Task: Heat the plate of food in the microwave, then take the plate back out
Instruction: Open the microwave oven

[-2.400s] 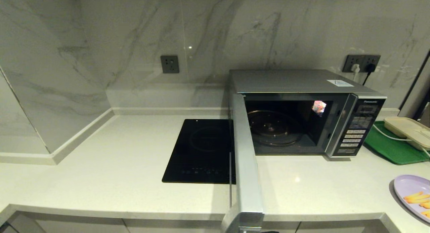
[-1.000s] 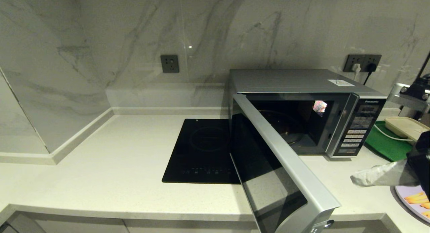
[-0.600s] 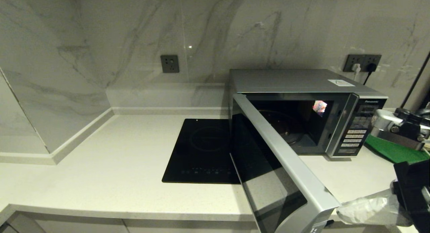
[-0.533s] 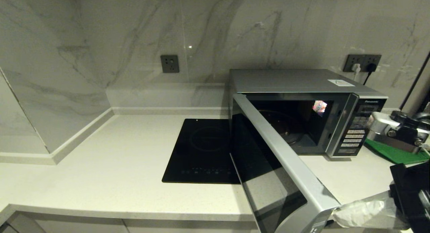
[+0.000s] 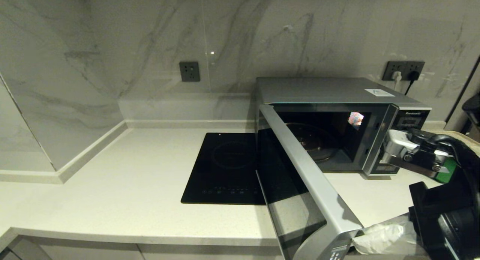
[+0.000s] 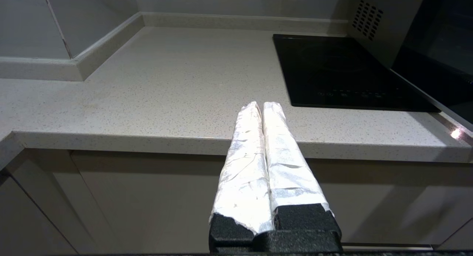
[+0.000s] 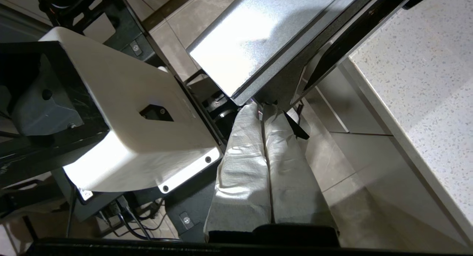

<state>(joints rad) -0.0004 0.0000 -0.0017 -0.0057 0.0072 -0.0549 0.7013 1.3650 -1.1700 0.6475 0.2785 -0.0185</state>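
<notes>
Microwave (image 5: 337, 102) at our two o'clock: door (image 5: 307, 192) half open, turntable bare, so nothing heated yet. Plate of food: we cannot see it. Right pincer (image 5: 360, 240), pressed together, noses the door's free edge at five o'clock. Left pincer (image 6: 263, 109), pressed together, parked in front of the counter (image 5: 112, 185). Hob (image 5: 225, 170) beside the door.
</notes>
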